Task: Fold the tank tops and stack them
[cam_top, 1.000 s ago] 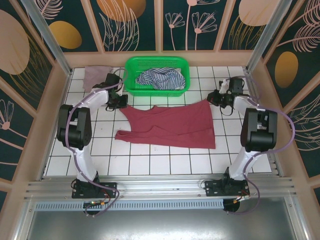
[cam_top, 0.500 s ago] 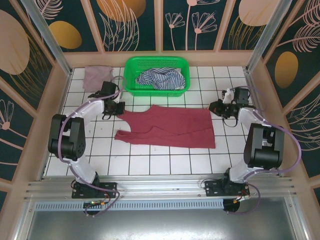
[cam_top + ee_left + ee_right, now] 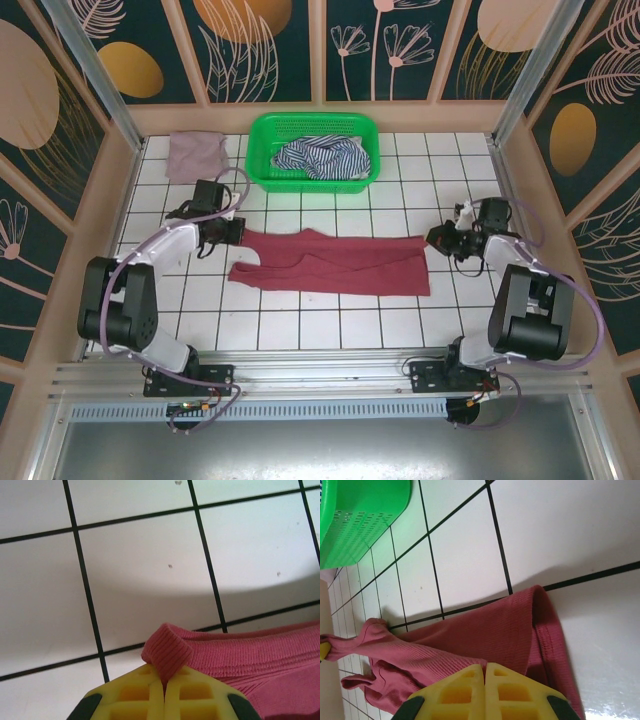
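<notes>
White tiles of the table [image 3: 300, 325] are bare at the near side, and just beyond them lies the maroon top [image 3: 340, 270], spread sideways as a long band in the middle. I have the left gripper [image 3: 232, 232] pressed shut on its far-left strap and the right gripper [image 3: 440, 238] pinching its far-right corner, so I judge the first fold is underway. Farther back, the striped top [image 3: 320, 155] waits crumpled in the green basket [image 3: 258, 165], and the mauve top [image 3: 195, 152] lies at the far-left corner; nothing is stacked yet.

Basket [image 3: 313, 121] at the desk's [image 3: 300, 320] far middle, bunched tank top [image 3: 318, 157] inside it, another tank top [image 3: 195, 152] left of it, long tank top [image 3: 335, 262] before it, between left tool [image 3: 239, 232] and right tool [image 3: 432, 238]
</notes>
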`<state>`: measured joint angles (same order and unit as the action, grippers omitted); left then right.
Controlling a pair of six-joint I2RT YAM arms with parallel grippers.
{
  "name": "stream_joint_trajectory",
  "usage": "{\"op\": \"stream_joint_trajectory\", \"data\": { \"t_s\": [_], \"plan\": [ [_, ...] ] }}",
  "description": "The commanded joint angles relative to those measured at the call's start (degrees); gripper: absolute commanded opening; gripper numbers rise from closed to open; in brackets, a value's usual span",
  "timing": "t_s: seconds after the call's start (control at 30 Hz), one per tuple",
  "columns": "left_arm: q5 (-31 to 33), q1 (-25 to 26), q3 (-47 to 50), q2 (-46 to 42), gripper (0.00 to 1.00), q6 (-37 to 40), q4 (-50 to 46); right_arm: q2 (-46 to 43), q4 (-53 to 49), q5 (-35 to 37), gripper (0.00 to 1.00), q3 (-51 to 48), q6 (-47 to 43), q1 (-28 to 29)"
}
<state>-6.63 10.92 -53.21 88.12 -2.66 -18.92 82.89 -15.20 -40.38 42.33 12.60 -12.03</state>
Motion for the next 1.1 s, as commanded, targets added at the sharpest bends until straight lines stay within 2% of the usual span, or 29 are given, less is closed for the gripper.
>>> {"op": "stream_joint_trajectory", "data": {
  "t_s": [0.0, 0.33, 0.47, 0.63, 0.83, 1.0, 1.07],
  "plan": [
    [1.34, -0.50, 2.27, -4.76, 0.00, 3.27, 3.70, -2.74, -0.51, -0.44, 0.00, -0.99, 1.31, -1.01],
    [1.99, -0.46, 4.65, -6.91, 0.00, 5.65, 2.34, -5.34, -4.87, 1.50, 0.00, -3.14, 1.53, -1.29],
    [4.30, -0.47, 6.61, -5.54, 0.00, 7.54, 1.42, -2.61, -6.74, 2.64, 0.00, -4.98, 0.09, -1.16],
    [2.36, -0.46, 6.98, -3.40, 0.00, 5.73, 0.92, 0.27, -6.62, 5.40, 0.00, -6.23, 0.11, -0.77],
    [3.05, -0.37, 7.63, -4.21, 0.03, 5.13, -0.90, 2.55, -7.88, 7.98, 0.00, -5.66, -0.58, -0.02],
    [4.68, -0.37, 5.16, -1.75, 0.08, 5.07, -4.13, 3.13, -8.44, 9.00, 0.01, -5.81, -0.42, 0.35],
    [4.33, -0.37, 4.14, -1.06, 0.16, 5.07, -5.76, 3.20, -8.52, 9.24, 0.03, -5.68, -0.24, 0.60]
  ]
}}
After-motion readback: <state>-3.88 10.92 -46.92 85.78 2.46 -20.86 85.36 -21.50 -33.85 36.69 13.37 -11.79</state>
